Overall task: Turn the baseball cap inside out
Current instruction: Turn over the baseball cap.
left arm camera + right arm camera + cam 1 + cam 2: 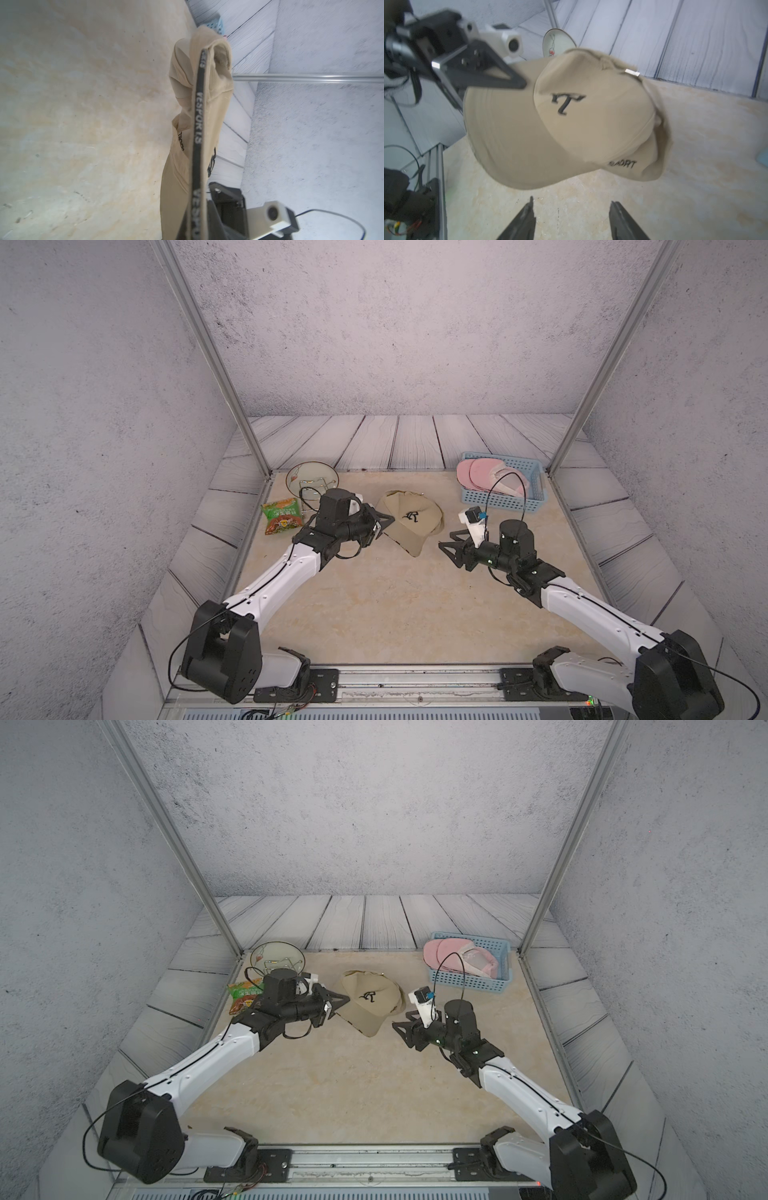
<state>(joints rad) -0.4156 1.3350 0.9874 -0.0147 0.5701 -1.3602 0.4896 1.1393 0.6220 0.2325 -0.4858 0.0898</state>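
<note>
**A:** Where is the baseball cap (409, 517)?

**B:** Centre of the frame in both top views, just below the middle line, between the two arms. The left tool (384, 518) is clenched on the cap's left edge. In the left wrist view the black inner band (198, 116) runs straight down into the jaws.

**A:** Is it resting on the bench (374, 605)?

**B:** It looks lifted in the right wrist view, with bench showing beneath the brim. I can't rule out a far edge touching, though.

**A:** And the right tool (449, 547)?

**B:** Spread and empty, at the lower right of the cap. It's near the cap but apart from it, with its tips pointing at the brim.

**A:** Which step is this, then?

**B:** I'd say the turning proper hasn't begun. The embroidered letter faces outward, and the crown is dented but right side out.

**A:** Next move?

**B:** My guess is that the left must hold the rim pinned while the right goes for the crown. It could either push the crown through the opening or pinch the fabric and draw it out. That needs a line past the stiff brim and a firm rim, or the whole cap just swings. The blue basket (498, 502) at the upper right is well clear.
</note>
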